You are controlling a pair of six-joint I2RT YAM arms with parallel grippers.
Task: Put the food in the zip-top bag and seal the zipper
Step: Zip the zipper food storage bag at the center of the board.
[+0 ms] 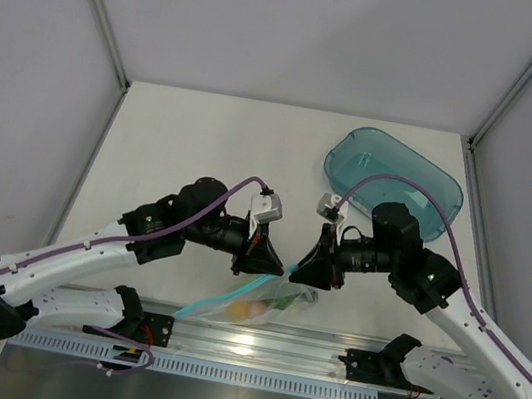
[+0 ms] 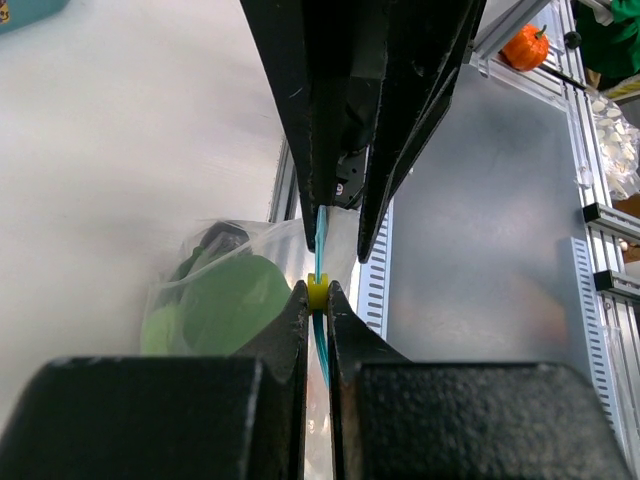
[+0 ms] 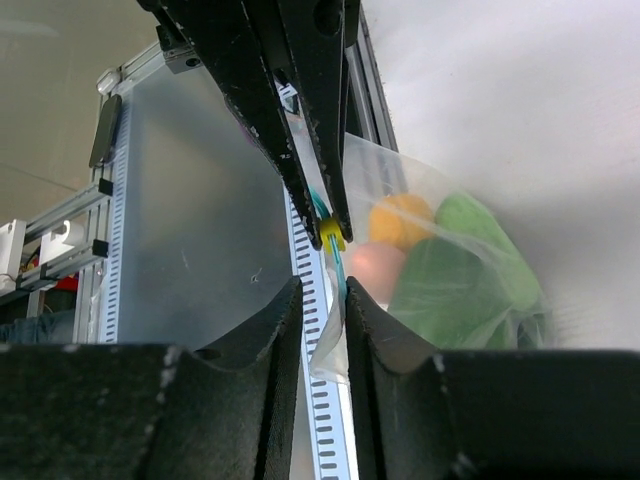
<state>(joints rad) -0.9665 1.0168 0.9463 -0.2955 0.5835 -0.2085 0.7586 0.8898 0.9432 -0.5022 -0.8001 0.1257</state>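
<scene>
L gripper (image 2: 317, 292) clamped on zipper, R gripper (image 3: 323, 292) closing on it (image 2: 320, 235); food (image 3: 450, 270) inside bag (image 3: 375, 170); teal tub (image 1: 374, 156) well apart

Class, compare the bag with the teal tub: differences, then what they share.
The bag is clear and crinkly; the tub is teal and smooth. The bag holds toy food and is pinched by the left gripper; the tub stands untouched at the far right. Both are see-through containers.

Food (image 1: 249, 309) sits in the bag (image 1: 274, 295) at the counter's (image 1: 203, 149) near edge, below the left fingers (image 1: 267, 257) and right fingers (image 1: 314, 268) — the tub (image 1: 396, 180) lies behind, rightward.
</scene>
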